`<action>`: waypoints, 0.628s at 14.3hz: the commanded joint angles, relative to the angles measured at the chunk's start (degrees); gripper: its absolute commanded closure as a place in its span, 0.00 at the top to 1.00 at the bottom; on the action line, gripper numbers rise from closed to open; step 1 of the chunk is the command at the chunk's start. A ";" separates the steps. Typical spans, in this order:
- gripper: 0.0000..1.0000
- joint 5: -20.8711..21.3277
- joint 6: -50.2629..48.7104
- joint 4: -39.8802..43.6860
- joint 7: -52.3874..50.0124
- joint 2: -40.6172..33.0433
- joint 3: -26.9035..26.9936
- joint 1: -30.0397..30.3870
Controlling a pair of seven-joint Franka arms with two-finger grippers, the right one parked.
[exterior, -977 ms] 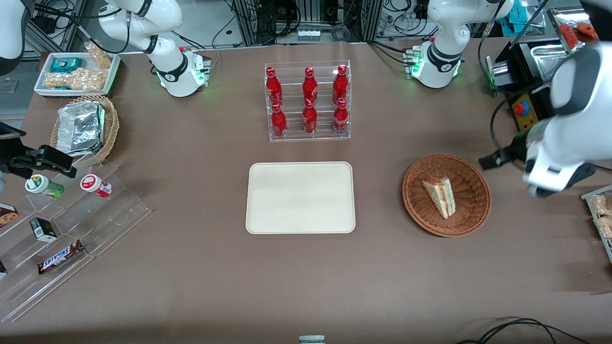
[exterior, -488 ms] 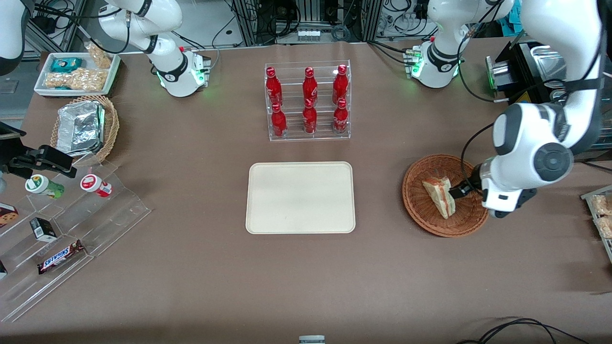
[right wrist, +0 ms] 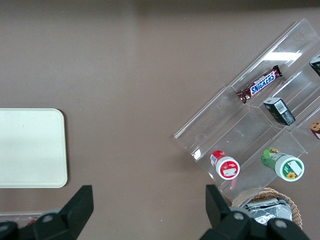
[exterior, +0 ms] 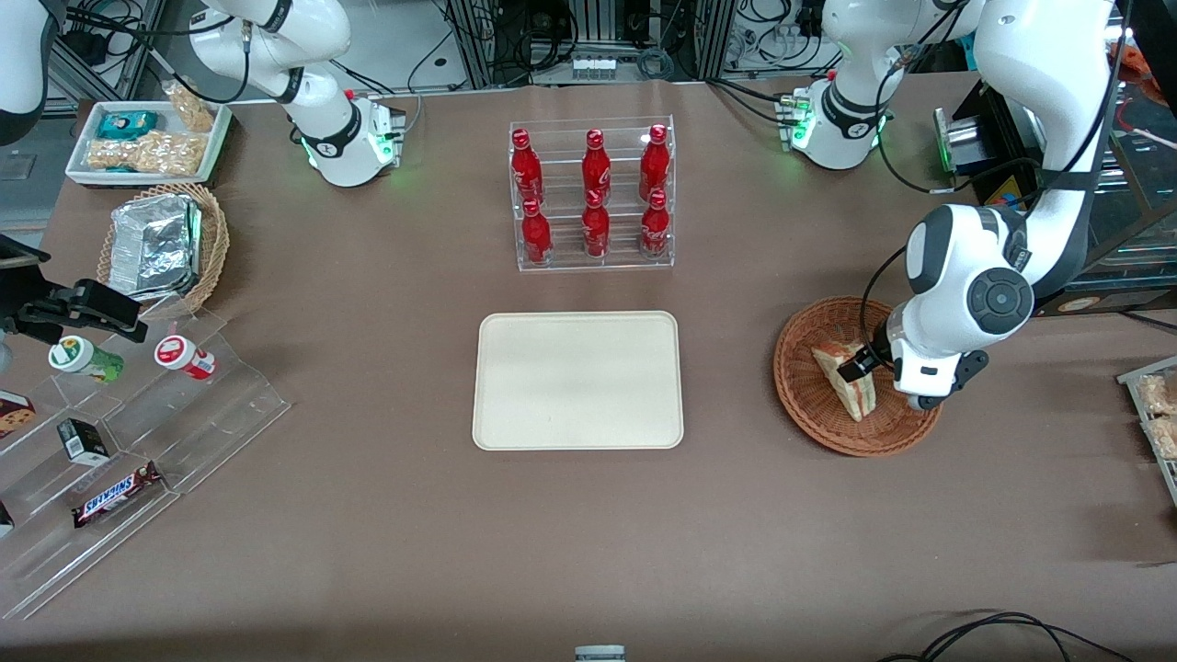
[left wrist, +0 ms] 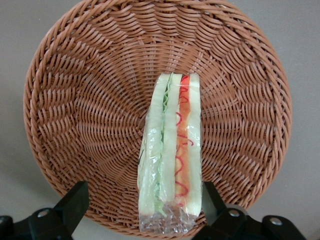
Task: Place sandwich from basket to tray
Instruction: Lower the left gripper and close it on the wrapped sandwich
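Observation:
The sandwich (exterior: 848, 379), a plastic-wrapped wedge of white bread with green and red-orange layers, lies in the reddish-brown wicker basket (exterior: 802, 409) toward the working arm's end of the table. My left gripper (exterior: 862, 366) hangs low over the basket, open. In the left wrist view the gripper (left wrist: 144, 204) is above the wrapped end of the sandwich (left wrist: 172, 145). One black finger (left wrist: 75, 200) stands apart from it and the other sits close beside it, over the basket (left wrist: 90, 100). The cream tray (exterior: 577, 380) lies flat at mid-table, bare; its corner also shows as the tray (right wrist: 30, 147).
A clear rack of red bottles (exterior: 593, 198) stands farther from the front camera than the tray. Toward the parked arm's end are a tan basket with foil (exterior: 161, 244), a white snack tray (exterior: 147, 138) and a stepped acrylic stand (exterior: 138, 441). Another snack tray (exterior: 1157, 414) is at the working arm's edge.
The left arm has swung in from the table's edge and come down over the basket. Its gripper now hangs above the sandwich's end. The sandwich has not moved.

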 commanded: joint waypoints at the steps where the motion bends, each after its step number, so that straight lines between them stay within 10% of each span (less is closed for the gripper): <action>1: 1.00 0.48 1.03 -1.90 -1.34 -1.26 0.13 -0.27; 9: 1.00 0.30 8.66 -5.85 -2.74 1.63 0.13 -1.59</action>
